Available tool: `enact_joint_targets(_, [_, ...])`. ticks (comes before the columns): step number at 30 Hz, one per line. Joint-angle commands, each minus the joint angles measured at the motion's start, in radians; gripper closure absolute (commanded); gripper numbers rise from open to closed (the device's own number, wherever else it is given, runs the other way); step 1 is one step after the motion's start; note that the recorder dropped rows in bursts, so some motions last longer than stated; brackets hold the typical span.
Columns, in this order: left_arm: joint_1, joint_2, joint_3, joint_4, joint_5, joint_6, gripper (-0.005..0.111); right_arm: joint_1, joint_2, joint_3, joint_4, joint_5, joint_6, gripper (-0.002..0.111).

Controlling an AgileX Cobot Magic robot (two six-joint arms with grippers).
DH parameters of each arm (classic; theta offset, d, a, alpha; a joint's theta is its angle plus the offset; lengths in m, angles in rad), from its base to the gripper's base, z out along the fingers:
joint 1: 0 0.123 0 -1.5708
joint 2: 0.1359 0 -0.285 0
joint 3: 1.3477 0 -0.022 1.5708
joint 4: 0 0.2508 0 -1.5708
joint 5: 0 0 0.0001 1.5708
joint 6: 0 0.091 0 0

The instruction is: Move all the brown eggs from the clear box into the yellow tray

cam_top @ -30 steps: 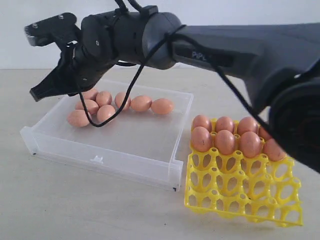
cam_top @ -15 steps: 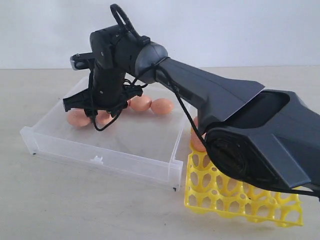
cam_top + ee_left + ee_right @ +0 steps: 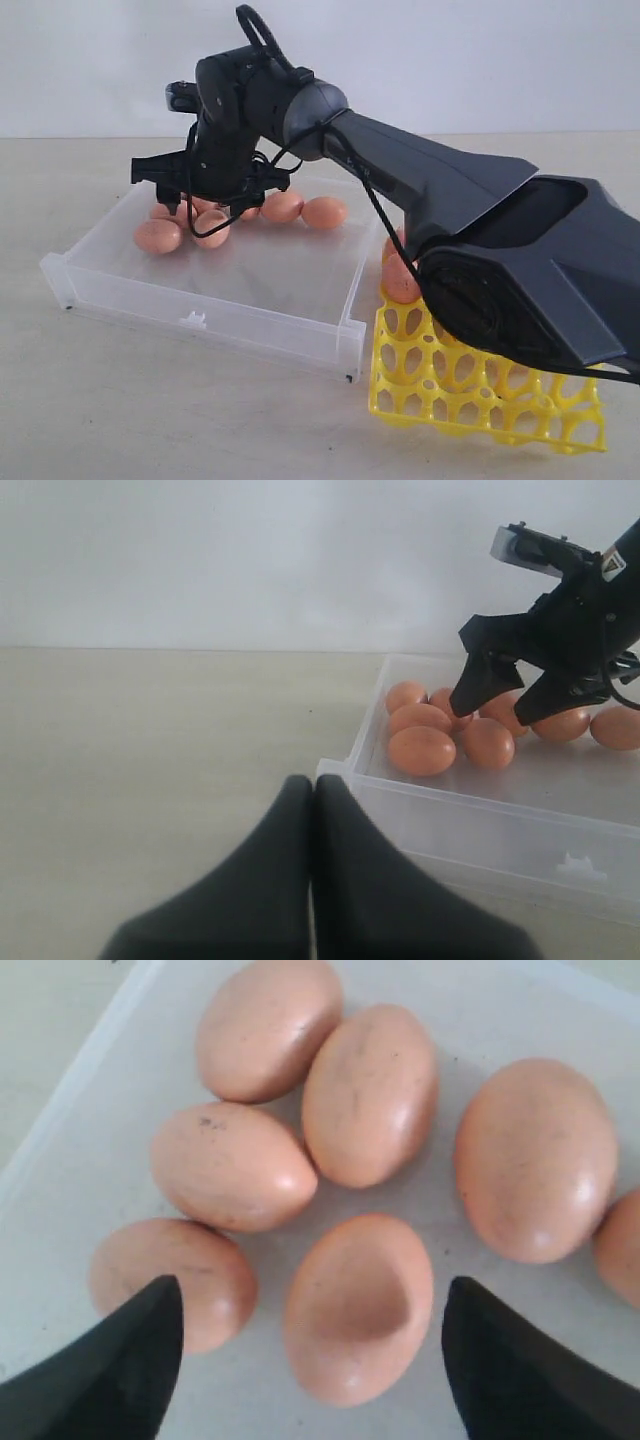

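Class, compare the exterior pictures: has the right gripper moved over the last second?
Yes. The right gripper came down from high by the clear box's back left corner and now hangs open over the eggs inside it.

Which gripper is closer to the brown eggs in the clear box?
Right. The right gripper hangs open just over the brown eggs inside the clear box; the left gripper sits shut outside the box, off its corner.

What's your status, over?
Right gripper open above a brown egg in the clear box. Left gripper shut, empty, outside it. Neighbouring eggs close alongside. Yellow tray partly behind the arm.
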Motion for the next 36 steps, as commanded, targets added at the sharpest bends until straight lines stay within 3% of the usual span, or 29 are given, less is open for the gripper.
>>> enact_joint_targets(1, [-0.004,-0.003,-0.003,-0.005,0.0,0.001,0.111,-0.025,0.0,-0.009,-0.011,-0.006,0.021,0.04])
enact_joint_targets(12, [-0.004,-0.003,-0.003,-0.005,0.0,0.001,0.111,-0.026,0.081,-0.009,0.008,-0.008,0.029,0.044])
enact_joint_targets(14, [-0.004,-0.003,-0.003,-0.005,0.0,0.001,0.111,-0.026,0.081,-0.009,0.02,-0.01,0.029,0.058])
enact_joint_targets(18, [-0.004,-0.003,-0.003,-0.005,0.0,0.001,0.111,-0.026,0.071,-0.009,0.02,-0.024,0.015,0.109])
enact_joint_targets(28, [-0.004,-0.003,-0.003,-0.005,0.0,0.001,0.111,-0.01,-0.043,-0.009,-0.009,0.077,-0.061,0.107])
enact_joint_targets(32, [-0.004,-0.003,-0.003,-0.005,0.0,0.001,0.111,0.061,-0.097,-0.009,-0.268,0.168,-0.224,0.107])
enact_joint_targets(34, [-0.004,-0.003,-0.003,-0.005,0.0,0.001,0.111,0.113,-0.116,-0.009,-0.426,0.181,-0.207,0.107])
enact_joint_targets(36, [-0.004,-0.003,-0.003,-0.005,0.0,0.001,0.111,0.147,-0.135,-0.009,-0.454,0.15,-0.2,0.109])
